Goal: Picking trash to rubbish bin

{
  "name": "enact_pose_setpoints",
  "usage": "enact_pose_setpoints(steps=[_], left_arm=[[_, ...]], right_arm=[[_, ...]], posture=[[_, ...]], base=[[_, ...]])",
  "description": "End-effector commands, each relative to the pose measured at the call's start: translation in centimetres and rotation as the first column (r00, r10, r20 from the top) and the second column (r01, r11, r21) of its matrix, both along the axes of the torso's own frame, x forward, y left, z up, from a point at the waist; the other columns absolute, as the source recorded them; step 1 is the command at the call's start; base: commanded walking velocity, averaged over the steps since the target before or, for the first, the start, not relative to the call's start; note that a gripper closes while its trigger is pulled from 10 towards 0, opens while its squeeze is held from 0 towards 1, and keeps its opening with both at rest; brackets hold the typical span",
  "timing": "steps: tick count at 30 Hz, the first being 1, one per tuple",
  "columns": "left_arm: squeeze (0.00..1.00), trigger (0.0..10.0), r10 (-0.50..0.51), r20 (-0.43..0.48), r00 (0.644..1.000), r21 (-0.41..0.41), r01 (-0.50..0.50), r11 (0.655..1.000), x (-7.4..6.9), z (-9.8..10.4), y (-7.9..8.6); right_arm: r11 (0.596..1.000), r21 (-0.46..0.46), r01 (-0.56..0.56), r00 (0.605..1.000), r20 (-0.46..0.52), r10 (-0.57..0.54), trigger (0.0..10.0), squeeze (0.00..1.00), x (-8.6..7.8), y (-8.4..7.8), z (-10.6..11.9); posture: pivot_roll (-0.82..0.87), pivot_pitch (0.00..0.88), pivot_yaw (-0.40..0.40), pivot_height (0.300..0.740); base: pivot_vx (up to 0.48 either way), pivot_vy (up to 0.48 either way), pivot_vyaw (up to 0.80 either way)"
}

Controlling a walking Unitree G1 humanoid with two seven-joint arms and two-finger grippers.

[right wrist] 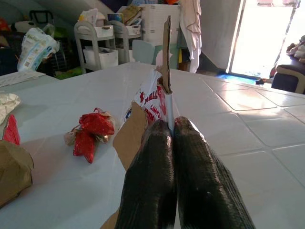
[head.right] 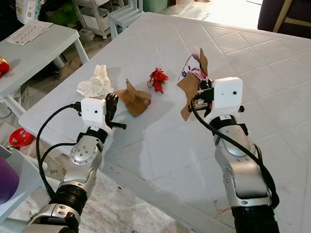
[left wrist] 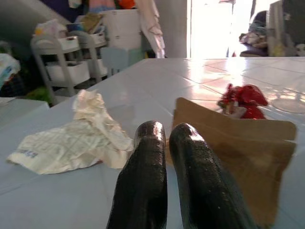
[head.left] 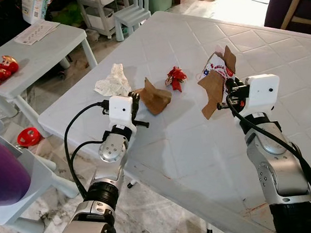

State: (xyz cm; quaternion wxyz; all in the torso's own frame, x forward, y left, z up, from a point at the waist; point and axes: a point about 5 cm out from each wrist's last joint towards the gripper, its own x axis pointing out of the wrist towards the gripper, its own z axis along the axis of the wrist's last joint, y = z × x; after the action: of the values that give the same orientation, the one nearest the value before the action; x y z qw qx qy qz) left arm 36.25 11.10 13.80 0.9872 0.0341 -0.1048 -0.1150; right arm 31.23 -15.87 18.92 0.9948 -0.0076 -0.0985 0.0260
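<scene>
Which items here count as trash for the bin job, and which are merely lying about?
Job:
- brown-and-white wrapper, pinched in right gripper
- brown paper scrap, by left gripper
- crumpled white paper
- red wrapper

Lying about:
- red toy on the side table
- purple container
- printed sheet

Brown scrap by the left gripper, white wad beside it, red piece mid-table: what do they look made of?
Brown scrap: matte cardboard or kraft paper, judging by stiff folds. White wad: thin crumpled paper, faint print. Red piece: glossy, likely foil or plastic wrapper. Left gripper sits at the brown scrap.
</scene>
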Motion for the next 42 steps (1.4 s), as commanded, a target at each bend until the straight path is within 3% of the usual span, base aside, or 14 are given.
enact_pose_setpoints(steps=[1,8,15,18,26,29,30,33,38,42], left_arm=[[1.0,10.0,0.054,-0.044,0.998,-0.054,-0.056,0.997,0.5,0.1,0.5],[1.0,10.0,0.099,-0.15,0.984,-0.205,-0.129,0.97,1.2,0.0,0.9],[1.0,10.0,0.103,-0.178,0.979,-0.255,-0.147,0.956,1.5,0.3,0.9],[1.0,10.0,0.066,-0.235,0.97,-0.344,-0.146,0.928,1.9,0.5,0.2],[1.0,10.0,-0.002,-0.232,0.973,-0.416,-0.097,0.904,2.2,1.6,-1.3],[1.0,10.0,-0.032,-0.262,0.965,-0.495,-0.106,0.863,2.4,1.8,-1.8],[1.0,10.0,-0.032,-0.262,0.965,-0.495,-0.106,0.863,2.4,1.8,-1.8],[1.0,10.0,-0.086,-0.318,0.944,-0.597,-0.129,0.792,2.4,1.5,-2.3],[1.0,10.0,-0.136,-0.355,0.925,-0.647,-0.138,0.75,2.5,1.1,-2.7],[1.0,10.0,-0.153,-0.364,0.919,-0.649,-0.132,0.749,2.6,1.1,-3.1]], right_arm=[[1.0,0.006,0.0,1.0,0.015,-0.001,0.0,0.0,0.1,0.0,0.2],[1.0,0.01,-0.005,1.0,0.014,0.005,0.0,0.0,0.0,0.3,0.1],[1.0,0.008,-0.005,1.0,0.017,0.005,0.0,0.0,0.1,0.2,0.2],[1.0,0.008,-0.004,1.0,0.02,0.004,0.0,0.0,0.1,0.2,0.2],[1.0,0.01,-0.005,1.0,0.017,0.004,0.0,0.0,0.0,0.3,0.0],[1.0,0.01,-0.001,1.0,0.017,0.001,0.0,0.0,0.0,0.2,0.0],[1.0,0.01,-0.001,1.0,0.017,0.001,0.0,0.0,0.0,0.2,0.0],[1.0,0.009,-0.002,1.0,0.019,0.001,0.0,0.0,0.1,0.1,0.1],[1.0,0.008,-0.002,1.0,0.019,0.002,0.0,0.0,0.0,0.2,0.1],[1.0,0.007,0.0,1.0,0.018,-0.001,0.0,0.0,-0.1,0.1,0.1]], posture=[[-0.09,0.116,0.028,0.74],[-0.09,0.111,0.026,0.74],[-0.09,0.111,0.025,0.74],[-0.09,0.113,0.027,0.74],[-0.1,0.113,0.031,0.74],[-0.1,0.112,0.03,0.74],[-0.1,0.112,0.03,0.74],[-0.1,0.113,0.028,0.74],[-0.1,0.117,0.03,0.74],[-0.11,0.12,0.031,0.74]], base=[[0.0,0.0,0.0],[0.0,0.0,0.0],[0.0,0.0,0.0],[0.0,0.0,0.0],[0.0,0.0,0.0],[0.0,0.0,0.0],[0.0,0.0,0.0],[0.0,0.0,0.0],[0.0,0.0,0.0],[0.0,0.0,0.0]])
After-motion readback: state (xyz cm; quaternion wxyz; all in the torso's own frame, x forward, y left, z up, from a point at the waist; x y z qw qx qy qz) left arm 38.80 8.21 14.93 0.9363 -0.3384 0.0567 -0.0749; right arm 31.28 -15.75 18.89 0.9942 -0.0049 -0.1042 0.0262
